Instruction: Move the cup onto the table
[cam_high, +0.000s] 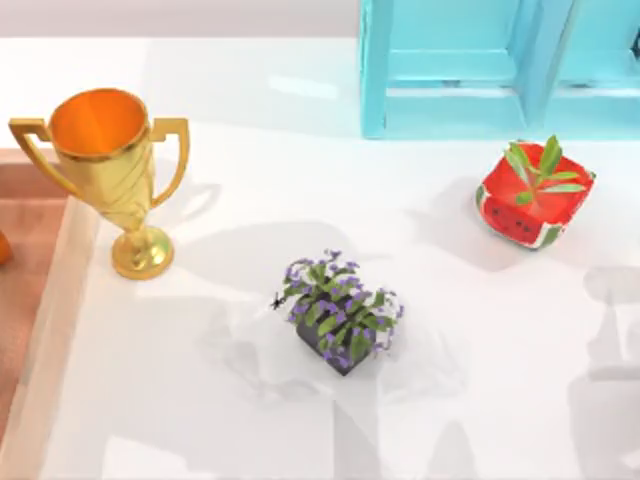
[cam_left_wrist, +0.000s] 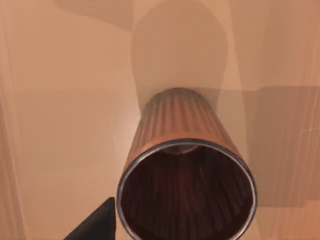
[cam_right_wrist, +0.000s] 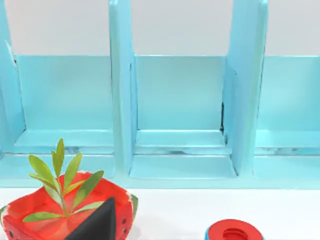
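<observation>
Copper ribs fill the left wrist view: the cup (cam_left_wrist: 186, 175) stands upright on an orange-brown wooden surface (cam_left_wrist: 60, 100), its dark open mouth facing the camera and its shadow falling on the wood beyond. One dark finger (cam_left_wrist: 97, 225) of the left gripper shows at the bottom edge, just beside the cup's rim — whether the jaws are spread or closed on it I cannot tell. In the top view a sliver of orange at the far left edge, on the wooden strip beside the table (cam_high: 200, 400), may be the cup, too little to be sure.

Nearer the lower middle of the top view sits a dark pot of purple flowers (cam_high: 340, 315). Left of it stands a gold two-handled trophy (cam_high: 110, 170); toward the right, a watermelon-patterned pot (cam_high: 533, 195) holds a green sprig. Behind that, at the upper right, rises a turquoise cabinet (cam_high: 480, 70).

The right wrist view looks past a dark fingertip (cam_right_wrist: 97, 225) of the right gripper at the watermelon pot, a red round lid-like thing (cam_right_wrist: 234, 231) and the cabinet's open compartments — its jaw state I cannot tell either.
</observation>
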